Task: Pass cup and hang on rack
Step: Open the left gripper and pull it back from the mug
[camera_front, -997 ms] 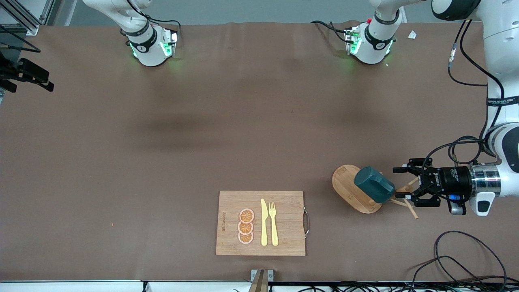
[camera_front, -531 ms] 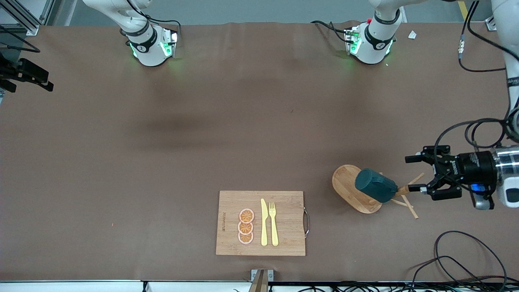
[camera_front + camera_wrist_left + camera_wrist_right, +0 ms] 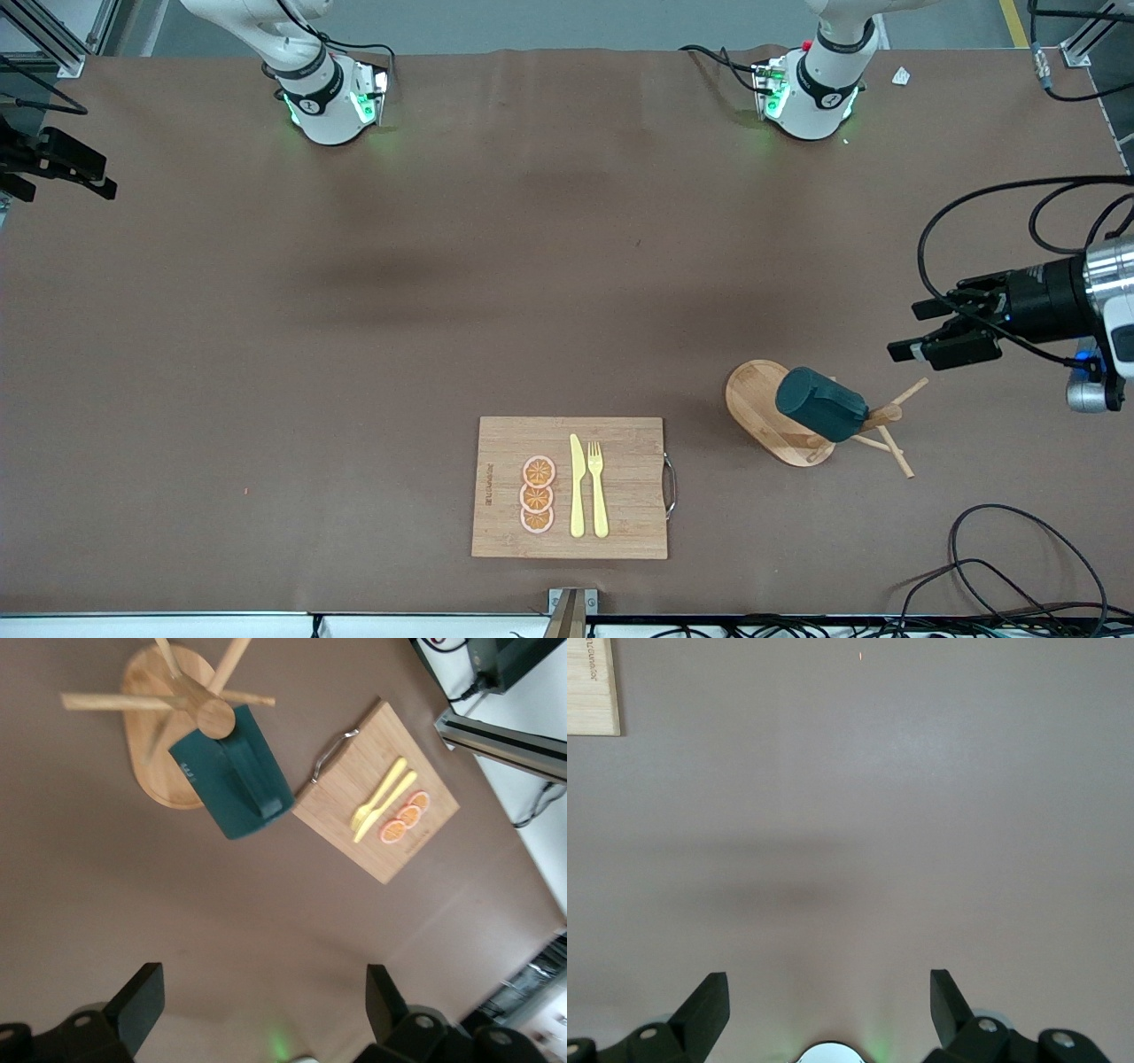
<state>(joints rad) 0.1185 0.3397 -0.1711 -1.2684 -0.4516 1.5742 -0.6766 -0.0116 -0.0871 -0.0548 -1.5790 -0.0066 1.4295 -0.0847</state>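
cup [image 3: 820, 405]: hung on a rack [image 3: 769, 409] peg
left hand [image 3: 932, 330]: fingers apart, empty, over the surface beside the rack
right hand [image 3: 829, 1005]: fingers apart, waiting
step: pull clear, avoid pegs

Left end effector [image 3: 923, 330] raised, fingers spread, empty; right end effector [image 3: 829, 1005] waits, fingers spread.

A robotics laboratory set up as a mock kitchen: two white robot arm bases [image 3: 328, 97] with green indicator lights are bolted along one edge of a tabletop [image 3: 443, 266] covered in plain brown sheeting. Aluminium framing [image 3: 53, 35] stands at a corner, and loose black cables [image 3: 1019, 567] trail at the left arm's end. A bamboo cutting board [image 3: 620, 487] carries a toy knife [image 3: 577, 486], fork [image 3: 599, 487] and orange slices [image 3: 538, 494].
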